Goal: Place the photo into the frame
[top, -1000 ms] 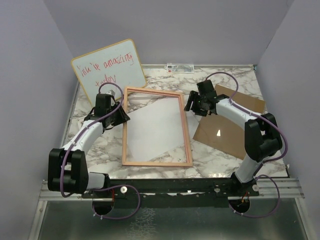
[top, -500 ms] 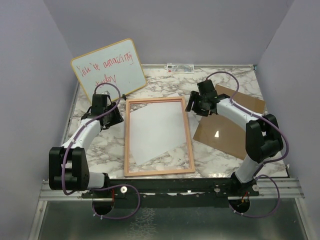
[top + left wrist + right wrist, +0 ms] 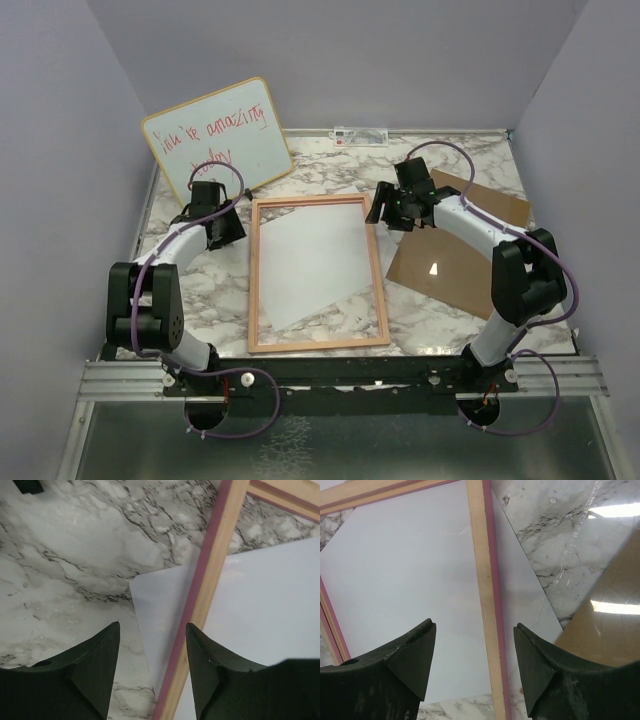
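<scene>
The frame [image 3: 318, 272] lies flat on the marble table, its long side running near to far. The photo [image 3: 305, 265] lies under it, white side up and skewed. In the left wrist view a corner of the photo [image 3: 160, 605] sticks out past the frame's border [image 3: 215, 565]. My left gripper [image 3: 231, 231] is open and is just left of that left border [image 3: 152, 630]. My right gripper [image 3: 383, 212] is open above the frame's far right border [image 3: 475, 630]. There the frame's strip [image 3: 482, 580] runs between the fingers, with white photo [image 3: 400, 580] on both sides.
The brown backing board [image 3: 450, 262] lies right of the frame with a bright reflection on it, and shows in the right wrist view [image 3: 612, 640]. A yellow-edged whiteboard [image 3: 215, 140] with red writing leans on the back left wall. Purple walls close in the sides.
The frame was skewed. It now lies flat and squared on the table. Both grippers are open, and the left arm has moved a little to the left.
</scene>
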Robot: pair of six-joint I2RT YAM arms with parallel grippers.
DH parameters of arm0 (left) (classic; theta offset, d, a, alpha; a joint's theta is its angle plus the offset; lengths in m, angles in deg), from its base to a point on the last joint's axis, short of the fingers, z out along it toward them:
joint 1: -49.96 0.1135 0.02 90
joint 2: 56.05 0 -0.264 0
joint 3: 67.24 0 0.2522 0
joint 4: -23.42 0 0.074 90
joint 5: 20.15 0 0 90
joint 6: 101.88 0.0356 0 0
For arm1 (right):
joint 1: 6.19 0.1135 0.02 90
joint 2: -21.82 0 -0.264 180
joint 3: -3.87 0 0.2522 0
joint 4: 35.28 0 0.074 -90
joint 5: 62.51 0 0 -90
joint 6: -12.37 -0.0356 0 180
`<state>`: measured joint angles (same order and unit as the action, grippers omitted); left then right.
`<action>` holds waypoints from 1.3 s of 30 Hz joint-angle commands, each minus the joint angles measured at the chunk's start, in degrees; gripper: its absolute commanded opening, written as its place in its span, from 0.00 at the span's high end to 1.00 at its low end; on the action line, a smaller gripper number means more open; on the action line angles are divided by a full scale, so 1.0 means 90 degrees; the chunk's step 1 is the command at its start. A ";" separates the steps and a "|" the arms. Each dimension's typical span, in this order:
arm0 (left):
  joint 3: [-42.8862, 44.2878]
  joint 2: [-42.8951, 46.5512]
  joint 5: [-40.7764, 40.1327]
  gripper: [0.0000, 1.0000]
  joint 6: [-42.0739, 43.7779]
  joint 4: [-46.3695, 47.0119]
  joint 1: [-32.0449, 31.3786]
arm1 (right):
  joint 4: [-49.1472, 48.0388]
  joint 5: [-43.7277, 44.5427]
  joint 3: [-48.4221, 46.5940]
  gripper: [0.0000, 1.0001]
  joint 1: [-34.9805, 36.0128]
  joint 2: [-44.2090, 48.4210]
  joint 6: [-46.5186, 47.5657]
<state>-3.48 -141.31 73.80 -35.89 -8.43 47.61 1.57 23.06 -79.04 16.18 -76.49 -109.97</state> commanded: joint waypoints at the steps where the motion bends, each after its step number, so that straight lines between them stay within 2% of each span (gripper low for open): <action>1: 0.0416 -0.0354 -0.1536 0.44 -0.0291 0.0444 0.0027 | 0.0025 -0.0386 -0.0070 0.32 -0.0047 -0.0001 0.0147; 8: 0.0891 -0.1210 -0.2534 0.51 -0.0437 0.0986 0.0170 | -0.0091 -0.0472 0.0068 0.33 -0.0049 0.0058 0.0080; 13: 0.1073 -0.1542 -0.3135 0.51 -0.0669 0.1180 0.0193 | -0.0119 -0.0474 0.0056 0.34 -0.0039 0.0023 0.0063; 22: 0.1011 -0.1815 -0.3636 0.54 -0.0741 0.1786 0.0202 | -0.0060 -0.0412 -0.0167 0.35 -0.0042 -0.0232 0.0088; 29: 0.1043 -0.2150 -0.3595 0.65 -0.0568 0.2121 0.0457 | 0.0093 -0.0306 -0.0522 0.37 -0.0047 -0.0499 0.0191; 39: 0.1704 -0.2758 -0.3265 0.66 -0.0331 0.2227 0.0850 | 0.0280 -0.0267 -0.0906 0.38 -0.0044 -0.0804 0.0223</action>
<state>8.00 -163.19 42.83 -40.65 10.47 53.84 1.99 20.17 -85.02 16.18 -81.73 -109.01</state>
